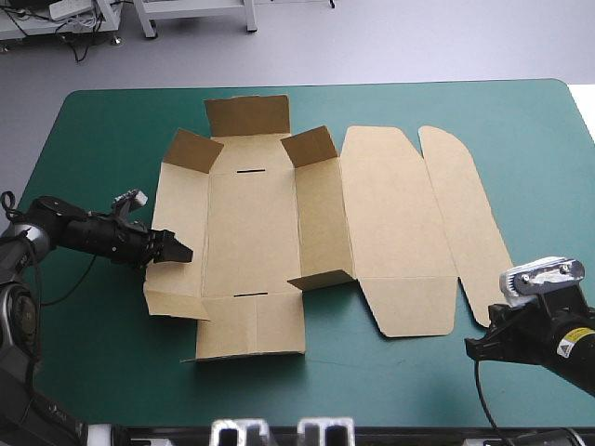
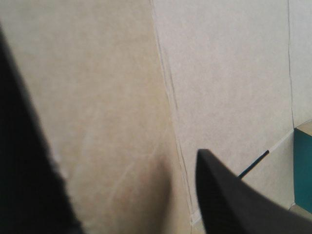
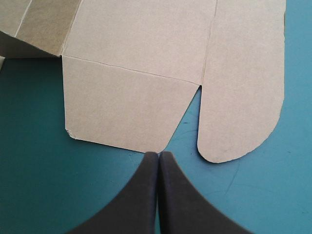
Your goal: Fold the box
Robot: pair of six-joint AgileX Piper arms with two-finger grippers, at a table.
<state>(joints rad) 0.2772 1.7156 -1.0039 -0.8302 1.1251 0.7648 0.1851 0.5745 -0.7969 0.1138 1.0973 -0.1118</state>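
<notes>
Black fingers [image 3: 136, 200] of the right claw [image 3: 158, 155] rise closest to the lens, pressed together into one pointed arch and pinching nothing. Just ahead of their tip lies the near edge of a straight-sided flap [image 3: 122, 107] of the box [image 1: 321, 218], a cut sheet of brown board; whether the tip touches that edge cannot be told. Just beside the same tip ends a long rounded flap [image 3: 243, 97], flat on the teal-green surface [image 1: 93, 139]. Both flaps join the wide lid panel [image 1: 390, 204], which lies flat farther ahead of the right claw. In the high view the left claw [image 1: 181, 252] reaches in low from the robot's left, its tips at the box's left side panel [image 1: 181, 209]. Its own wrist view shows it spread: one finger runs broad along one side, the other finger [image 2: 229, 200] stands well apart from it, and brown board fills the space between and ahead of them, with a crease running between the two. Whether either finger touches the board cannot be told. Farther ahead of this claw a narrow slot [image 2: 253, 164] is cut in the board, with a strip of teal-green past the sheet's edge. Beyond the left claw lies the flat base panel [image 1: 251, 237], with parts tilted up around it: a far end flap [image 1: 247, 115], two far corner tabs [image 1: 192, 149], and a near corner tab [image 1: 321, 279] on the side toward the right claw. A near end flap [image 1: 251, 327] lies almost flat beside the left claw.
</notes>
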